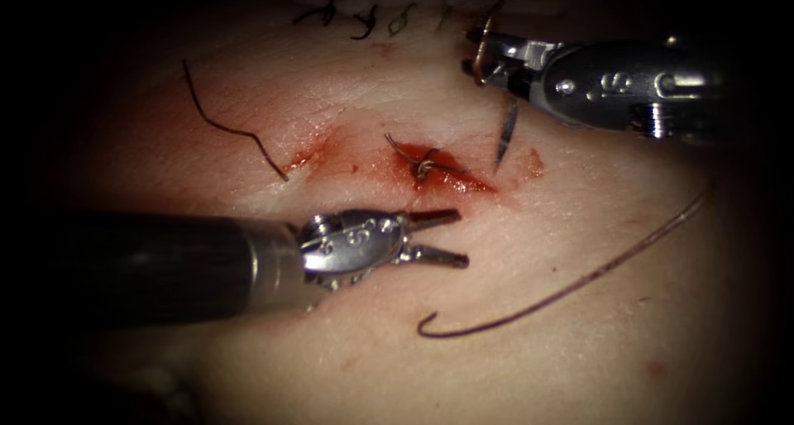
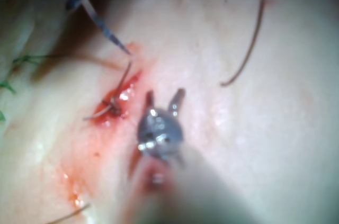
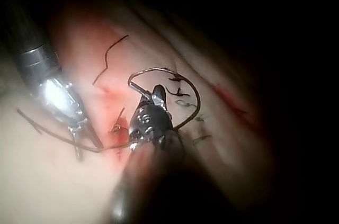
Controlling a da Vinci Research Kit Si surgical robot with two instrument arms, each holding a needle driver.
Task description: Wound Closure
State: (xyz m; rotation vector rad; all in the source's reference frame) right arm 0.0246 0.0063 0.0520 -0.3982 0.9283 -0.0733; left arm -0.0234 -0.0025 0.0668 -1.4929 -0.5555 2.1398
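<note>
Endoscope view — needle [image 1: 505, 132] in right hand [image 1: 480, 59]

Small stamped figures stand on each tool's metal wrist: the left tool [image 1: 433, 237] bears what looks like "69", the right tool [image 1: 482, 54] a similar mark, too faint to read surely.

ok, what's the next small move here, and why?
Probably ease the right tool down so the needle tip bites the tissue right of the knot. It grips the needle toward its tail, tip poised by the cut's right end; the left tool is open, holding nothing.
</note>
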